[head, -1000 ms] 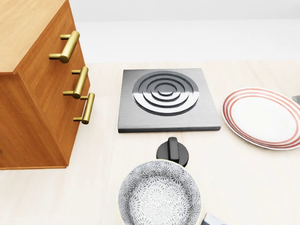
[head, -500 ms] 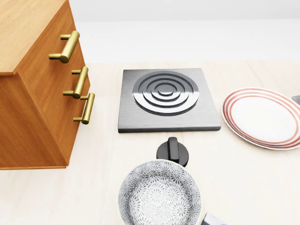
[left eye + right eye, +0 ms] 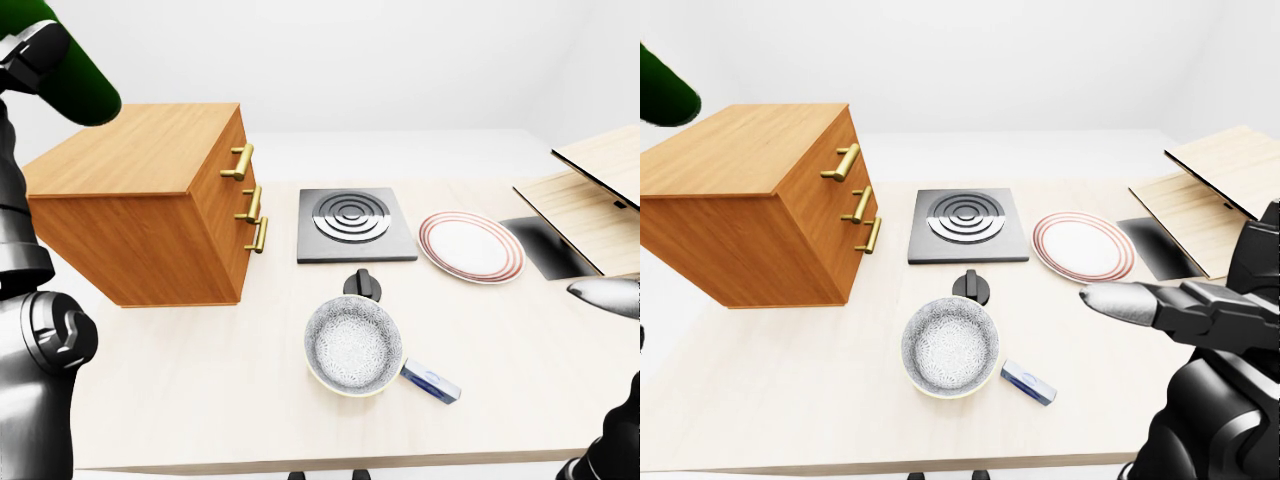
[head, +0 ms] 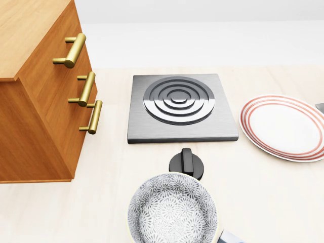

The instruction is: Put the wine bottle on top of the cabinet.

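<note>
The robot's left hand (image 3: 30, 55) is raised at the top-left corner of the left-eye view, wrapped about the green wine bottle (image 3: 75, 80), though the fingers are mostly cut off by the edge and the grip is only partly seen. The bottle hangs in the air just beyond the wooden cabinet (image 3: 150, 205), at about ten o'clock from its top panel, and is apart from it. The right hand (image 3: 1160, 305) reaches in from the right of the right-eye view with its fingers extended and nothing between them, above the pale surface (image 3: 200, 390). The cabinet's three brass handles (image 4: 83, 88) face the square hob (image 4: 179, 106). A red-rimmed plate (image 4: 283, 126) lies at three o'clock from the hob. A black knob (image 4: 187, 163) sits at six o'clock from the hob, touching the patterned pan (image 4: 172, 210) below it.
</note>
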